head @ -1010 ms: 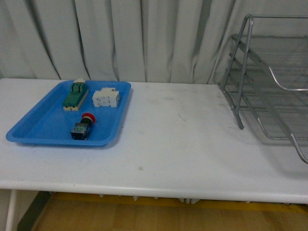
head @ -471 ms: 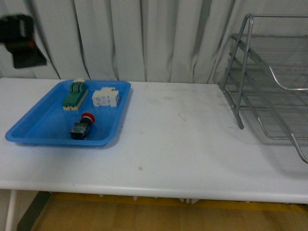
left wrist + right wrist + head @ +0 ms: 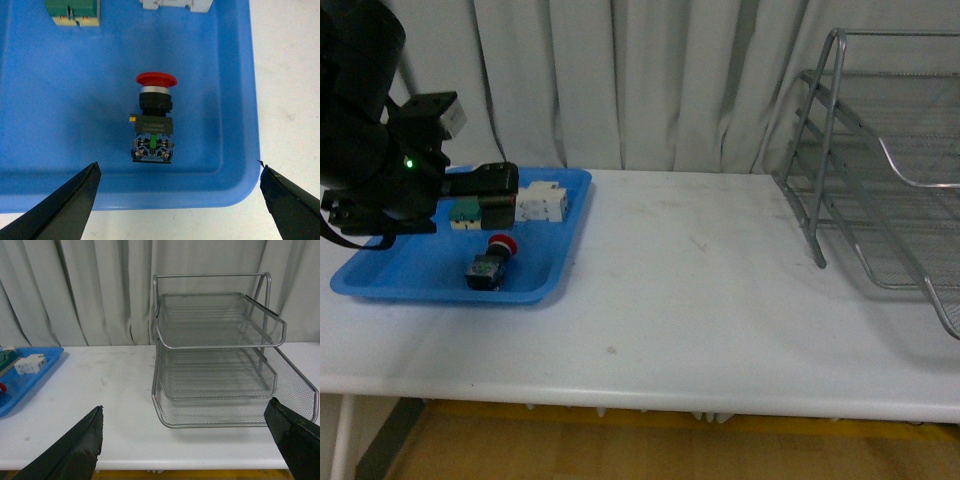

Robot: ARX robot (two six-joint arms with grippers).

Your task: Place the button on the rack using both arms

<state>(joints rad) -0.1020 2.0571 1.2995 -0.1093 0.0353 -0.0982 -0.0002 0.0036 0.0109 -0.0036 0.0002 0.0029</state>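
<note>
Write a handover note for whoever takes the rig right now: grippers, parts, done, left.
Left gripper: jaws open, empty, hovering over the button without touching it.
Right gripper: jaws open, empty, facing the rack.
Parts: the button lies on its side in the blue tray at the left of the table. A green block and a white component lie farther back in the tray. The rack stands at the table's right end, and its tiers look empty.
Done: nothing grasped yet.
Left: grasp the button, probably hand it to the right arm, and set it on the rack.
</note>
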